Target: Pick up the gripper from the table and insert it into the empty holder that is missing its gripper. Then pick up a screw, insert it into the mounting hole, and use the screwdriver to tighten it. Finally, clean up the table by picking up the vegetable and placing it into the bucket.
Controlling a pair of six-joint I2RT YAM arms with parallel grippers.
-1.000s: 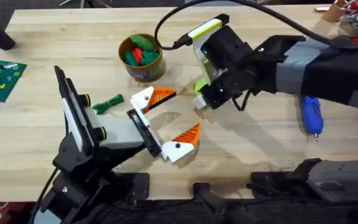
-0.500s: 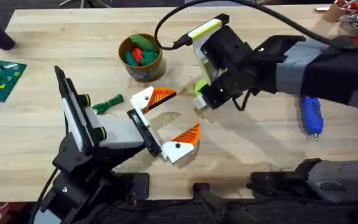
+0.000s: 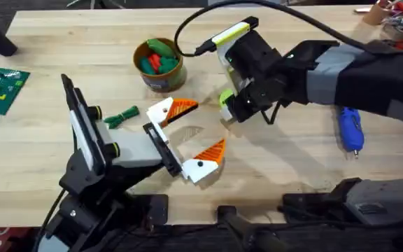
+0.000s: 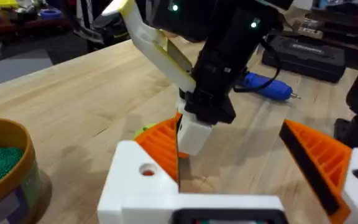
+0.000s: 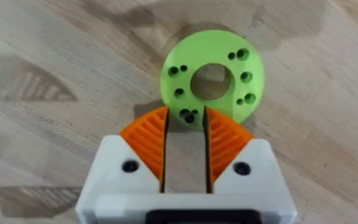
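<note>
Green ring part (image 5: 211,78) sat on the surface (image 3: 82,63), right gripper's fingers apart at its rim; left gripper (image 3: 191,133) spread nearby. Pickup step; next, lifting toward the holder.

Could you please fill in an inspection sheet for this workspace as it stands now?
Surface: wooden table, no spills seen.
Job's things: screwdriver lies at the right; vegetable lies on the wood near the left arm; bucket stands upright.
Clutter: toy vegetables in the bucket; green disc flat on the wood; circuit board at the left edge.
Grippers: left end effector open, holding nothing; right end effector at the disc's edge, grip unclear.
Cables: black cable arcs over the table behind the bucket.
Surroundings: black case beyond the table.
</note>
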